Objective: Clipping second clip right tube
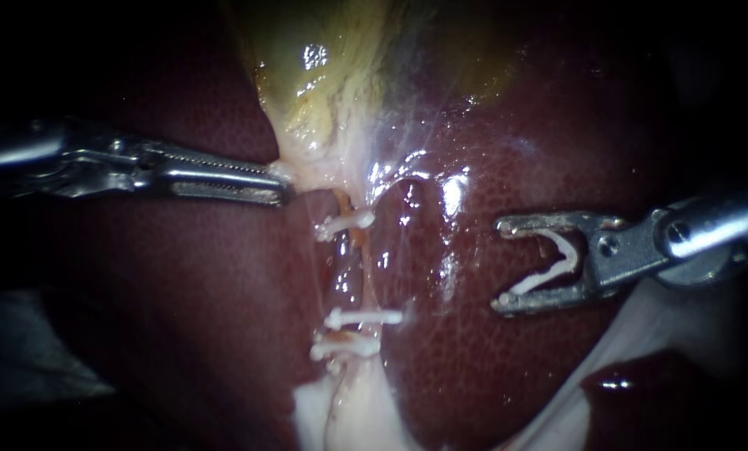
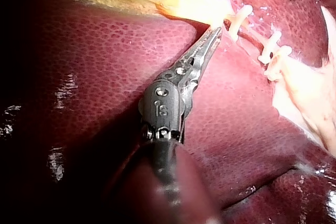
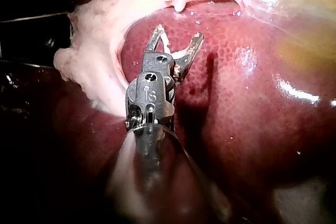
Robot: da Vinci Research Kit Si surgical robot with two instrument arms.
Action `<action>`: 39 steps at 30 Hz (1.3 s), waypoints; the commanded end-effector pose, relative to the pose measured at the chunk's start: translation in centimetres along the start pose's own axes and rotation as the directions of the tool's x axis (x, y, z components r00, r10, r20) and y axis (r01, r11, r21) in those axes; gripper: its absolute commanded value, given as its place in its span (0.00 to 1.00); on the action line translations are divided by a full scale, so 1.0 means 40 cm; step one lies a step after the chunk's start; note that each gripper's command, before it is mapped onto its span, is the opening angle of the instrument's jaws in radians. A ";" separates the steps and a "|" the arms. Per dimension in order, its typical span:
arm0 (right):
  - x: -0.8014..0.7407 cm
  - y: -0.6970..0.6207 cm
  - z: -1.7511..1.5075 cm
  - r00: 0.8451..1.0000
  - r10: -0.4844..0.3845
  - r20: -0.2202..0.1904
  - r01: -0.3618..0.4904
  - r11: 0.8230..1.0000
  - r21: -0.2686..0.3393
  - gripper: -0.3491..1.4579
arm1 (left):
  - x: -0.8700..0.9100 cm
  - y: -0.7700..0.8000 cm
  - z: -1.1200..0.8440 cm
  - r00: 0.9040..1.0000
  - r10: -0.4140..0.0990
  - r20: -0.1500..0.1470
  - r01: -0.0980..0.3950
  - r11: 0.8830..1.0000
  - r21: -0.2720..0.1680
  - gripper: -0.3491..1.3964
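My left instrument (image 1: 278, 179) comes in from the left, its jaws shut on the pale neck of the yellow gallbladder (image 1: 341, 75); the left wrist view shows the same hold (image 2: 214, 31). Below that, a thin orange tube (image 1: 359, 250) runs down over the liver (image 1: 491, 367). It carries one white clip (image 1: 345, 224) near its top and two white clips (image 1: 364, 317) lower down. My right instrument (image 1: 502, 266) stands well to the right of the tube. Its jaws are wide apart around an open white clip (image 1: 553, 260), also seen in the right wrist view (image 3: 176, 53). I cannot tell which tube is the right one.
Pale white tissue (image 1: 349, 409) spreads below the lower clips and curves past my right instrument (image 3: 100, 51). Wet dark red liver (image 2: 105, 77) surrounds everything, with a fold at the lower right (image 1: 641, 384).
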 end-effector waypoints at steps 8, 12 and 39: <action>0.0000 0.0000 0.0002 1.000 0.000 0.000 0.000 1.000 0.000 0.46 | 0.0093 0.0021 -0.0143 1.000 -0.020 -0.014 0.020 1.000 0.003 0.00; 0.0002 0.0001 0.0005 1.000 0.001 0.000 -0.001 1.000 -0.001 0.47 | 0.0140 0.0033 -0.0217 0.999 0.002 -0.036 -0.002 1.000 0.019 0.00; 0.0057 0.0079 0.0298 0.928 0.371 -0.026 -0.357 0.910 0.209 0.46 | 0.0158 0.0058 -0.0212 0.999 0.004 -0.043 -0.003 1.000 0.028 0.00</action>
